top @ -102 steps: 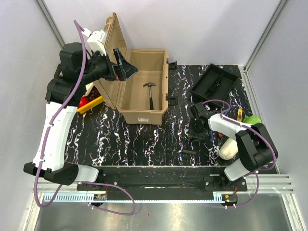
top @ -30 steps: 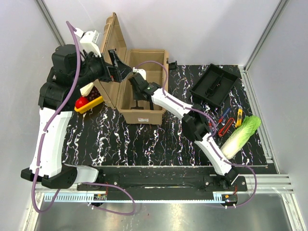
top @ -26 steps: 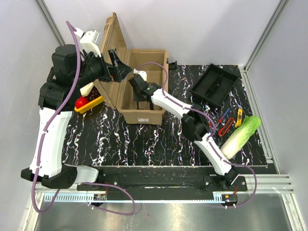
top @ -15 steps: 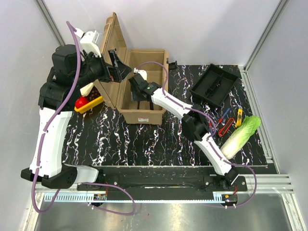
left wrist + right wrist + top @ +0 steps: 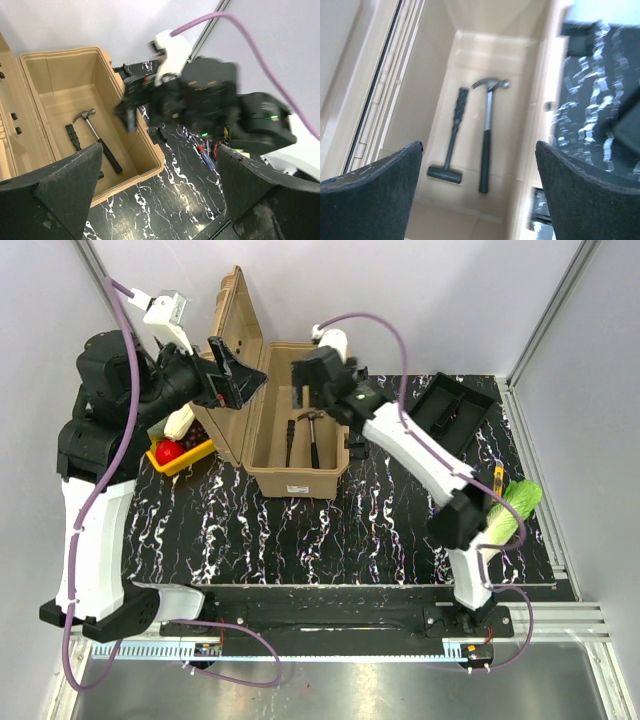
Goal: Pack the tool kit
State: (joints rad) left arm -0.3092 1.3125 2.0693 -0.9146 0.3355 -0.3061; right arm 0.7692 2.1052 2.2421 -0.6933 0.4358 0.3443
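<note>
The right gripper (image 5: 478,145) is above the open toolbox (image 5: 492,47), its two dark fingers (image 5: 375,195) spread wide at the lower corners of the view and gripping nothing. On the box floor lies a claw hammer (image 5: 488,130), head toward the top of the view. Just left of it, apart, lies a black-handled tool (image 5: 453,137), head toward the bottom. Lid (image 5: 365,75) at left; marbled black table (image 5: 580,115) at right. View is blurred

Bright, even light falls from above. The overhead view is sharp, with soft shadows inside the toolbox (image 5: 297,483) and faint sheen on the worktop (image 5: 300,530). The right wrist view is blurred mainly toward the right, its hammer (image 5: 487,135) fairly clear. In the left wrist view the right arm (image 5: 210,107) is blurred and the left tool's fingers (image 5: 55,195) are dark and soft.
</note>
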